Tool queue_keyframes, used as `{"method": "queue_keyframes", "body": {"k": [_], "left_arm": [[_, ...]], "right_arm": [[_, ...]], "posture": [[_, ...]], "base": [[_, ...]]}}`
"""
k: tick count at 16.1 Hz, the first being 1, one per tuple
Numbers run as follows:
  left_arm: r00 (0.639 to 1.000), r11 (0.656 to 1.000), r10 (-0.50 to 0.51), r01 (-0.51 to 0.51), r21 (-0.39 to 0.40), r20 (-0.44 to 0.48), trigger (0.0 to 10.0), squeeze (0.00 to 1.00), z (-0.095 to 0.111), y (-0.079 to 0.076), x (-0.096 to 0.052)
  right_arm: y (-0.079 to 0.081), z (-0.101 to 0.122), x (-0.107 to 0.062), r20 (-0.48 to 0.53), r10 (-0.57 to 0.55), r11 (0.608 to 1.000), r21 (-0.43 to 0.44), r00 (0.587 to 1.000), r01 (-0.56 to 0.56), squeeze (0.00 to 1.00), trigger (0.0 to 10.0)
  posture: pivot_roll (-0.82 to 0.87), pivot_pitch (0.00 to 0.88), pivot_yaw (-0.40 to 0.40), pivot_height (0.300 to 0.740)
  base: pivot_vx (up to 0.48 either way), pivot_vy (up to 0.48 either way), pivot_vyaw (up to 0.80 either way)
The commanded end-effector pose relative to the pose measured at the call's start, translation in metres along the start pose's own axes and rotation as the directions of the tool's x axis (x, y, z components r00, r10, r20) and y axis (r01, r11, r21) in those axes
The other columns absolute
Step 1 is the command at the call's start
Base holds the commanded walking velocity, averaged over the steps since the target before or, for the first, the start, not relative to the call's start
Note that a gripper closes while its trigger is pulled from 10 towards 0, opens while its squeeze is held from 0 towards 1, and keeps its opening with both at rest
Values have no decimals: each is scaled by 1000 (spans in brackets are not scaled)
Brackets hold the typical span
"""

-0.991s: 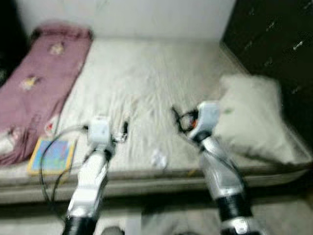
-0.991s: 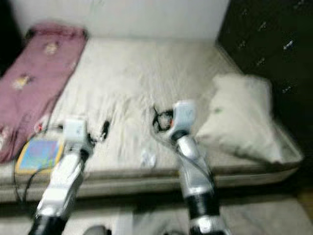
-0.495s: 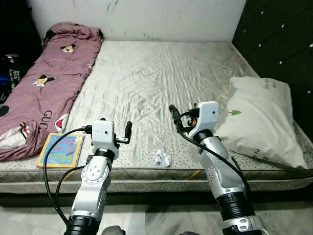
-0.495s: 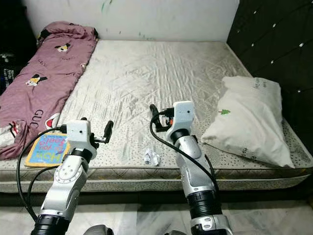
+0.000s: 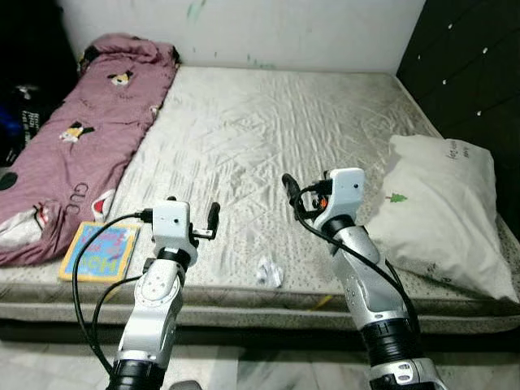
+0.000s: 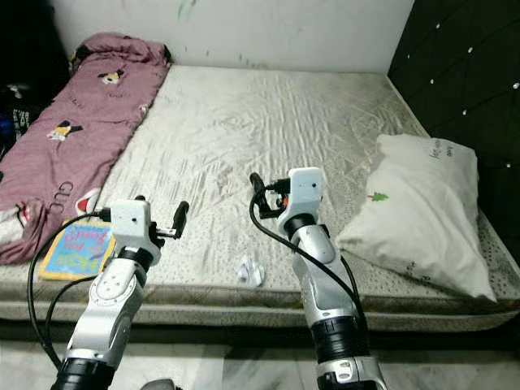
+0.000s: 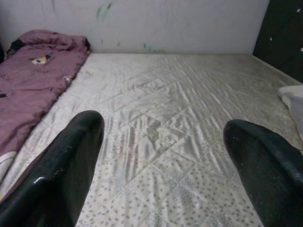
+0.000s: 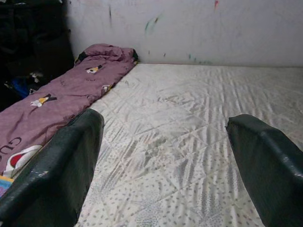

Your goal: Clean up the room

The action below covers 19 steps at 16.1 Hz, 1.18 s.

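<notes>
While both arms reach out over its near edge, the bed spreads across the scene, a bare quilted mattress running back to a pale wall marked with small smears of paint. Along the robot's left side of the mattress lies a purple blanket printed with cartoon figures and lettering, bunched at the far end by the wall. On the right side, beside a dark tufted panel, a white pillow rests at the mattress edge, a small green tree motif on its cover.

Next in size, the left end effector hovers above the near left part of the mattress, its two black fingers spread wide apart with nothing between them. The right end effector hangs over the middle of the mattress, a little farther in, its fingers likewise parted and empty.

A colourful children's book lies flat on the near left corner of the mattress, touching the blanket's lower edge and just beside the left arm.

Smallest, a crumpled white scrap of paper sits on the near edge of the mattress, between the two arms and apart from both end effectors.
</notes>
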<state>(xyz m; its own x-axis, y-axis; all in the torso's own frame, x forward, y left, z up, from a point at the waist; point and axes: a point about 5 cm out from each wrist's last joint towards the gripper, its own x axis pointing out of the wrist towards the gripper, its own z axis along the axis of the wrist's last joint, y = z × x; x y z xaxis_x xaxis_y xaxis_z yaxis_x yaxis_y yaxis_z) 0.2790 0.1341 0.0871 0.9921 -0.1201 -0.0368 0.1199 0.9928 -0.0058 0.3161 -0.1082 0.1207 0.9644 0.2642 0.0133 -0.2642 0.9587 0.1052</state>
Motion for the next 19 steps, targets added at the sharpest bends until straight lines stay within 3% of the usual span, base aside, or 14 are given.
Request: {"method": "queue_keyframes", "body": {"k": [1, 10, 15, 19], "left_arm": [[1000, 1000, -1, 1, 3, 9, 10000, 0, 3, 0, 0], [999, 999, 32, -32, 12, 3, 10000, 0, 3, 8, -2], [999, 999, 35, -35, 11, 3, 10000, 0, 3, 8, -2], [999, 999, 33, -33, 8, 3, 10000, 0, 3, 7, -2]], "right_arm": [[-2, 4, 1, 13, -9, 1000, -1, 1000, 9, 0, 10000], [-8, -3, -1, -19, -78, 996, -37, 997, 77, 0, 10000], [-8, -5, 0, -39, -89, 996, -10, 995, 88, 0, 10000], [-10, -5, 0, -46, -97, 995, -14, 994, 96, 0, 10000]], "posture": [[72, 0, -34, 740], [71, 0, -31, 740], [71, 0, -32, 740], [69, 0, -32, 740]], "base": [[0, 0, 0], [0, 0, 0], [0, 0, 0], [0, 0, -767]]}}
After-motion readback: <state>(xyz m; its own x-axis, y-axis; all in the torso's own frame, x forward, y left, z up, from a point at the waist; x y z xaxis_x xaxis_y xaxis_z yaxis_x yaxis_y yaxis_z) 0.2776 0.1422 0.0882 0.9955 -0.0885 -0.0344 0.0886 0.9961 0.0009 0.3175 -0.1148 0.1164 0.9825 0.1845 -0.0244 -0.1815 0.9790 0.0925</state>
